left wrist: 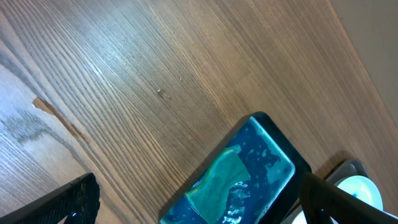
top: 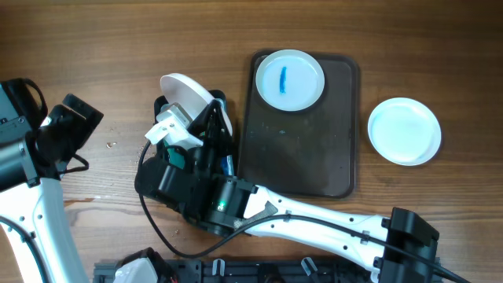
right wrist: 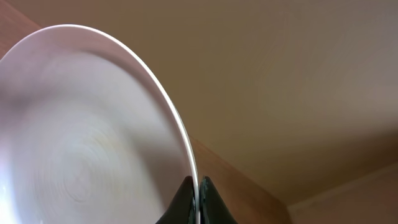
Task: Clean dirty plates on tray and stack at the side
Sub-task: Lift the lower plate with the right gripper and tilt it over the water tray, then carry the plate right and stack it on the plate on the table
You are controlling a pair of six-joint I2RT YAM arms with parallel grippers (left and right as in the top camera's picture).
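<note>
My right gripper (right wrist: pixel 198 186) is shut on the rim of a white plate (right wrist: pixel 81 137) and holds it tilted on edge; overhead this plate (top: pixel 187 93) hangs over the small black tray of blue liquid (top: pixel 224 102). A second white plate (top: pixel 290 79) with a blue streak lies at the far end of the dark brown tray (top: pixel 299 161). A third white plate (top: pixel 404 130) lies on the table right of that tray. My left gripper (left wrist: pixel 199 208) is open and empty, above the bare wood left of the black tray (left wrist: pixel 273 134), where a green sponge (left wrist: pixel 217 180) lies in the blue liquid.
The right arm (top: pixel 314 216) reaches across the front of the table from the right. The left arm (top: pixel 47 149) stands at the left side. A small speck (left wrist: pixel 160 93) lies on the bare wood.
</note>
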